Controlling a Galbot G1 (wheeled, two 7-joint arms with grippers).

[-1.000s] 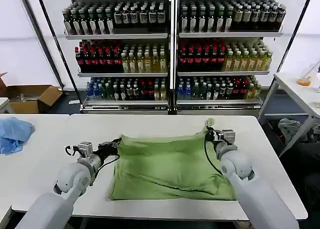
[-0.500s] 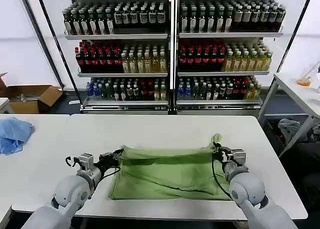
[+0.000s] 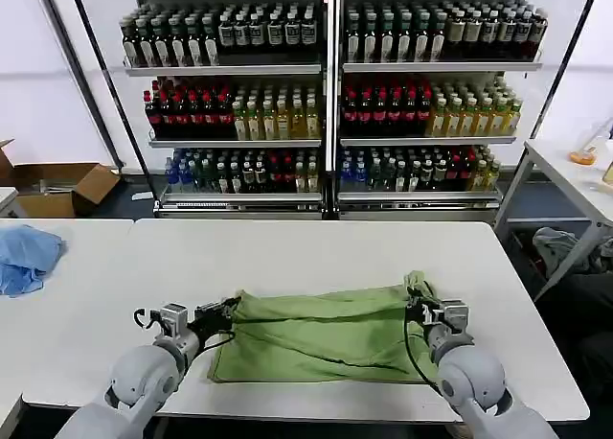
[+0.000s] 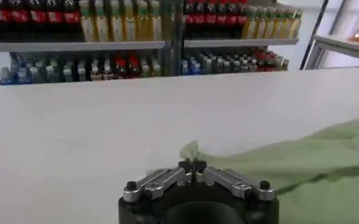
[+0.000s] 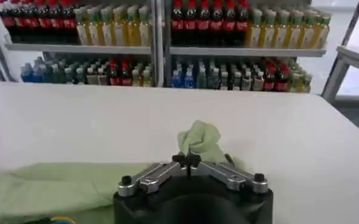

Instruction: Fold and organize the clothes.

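white table (image 3: 316, 247), green polo shirt (image 3: 316, 335), bottle shelves (image 3: 326, 94) behind

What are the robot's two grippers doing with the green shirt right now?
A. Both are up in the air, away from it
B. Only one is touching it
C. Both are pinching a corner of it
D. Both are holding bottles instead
C: the left gripper and the right gripper are each shut on a far corner of the green shirt, which lies on the white table.
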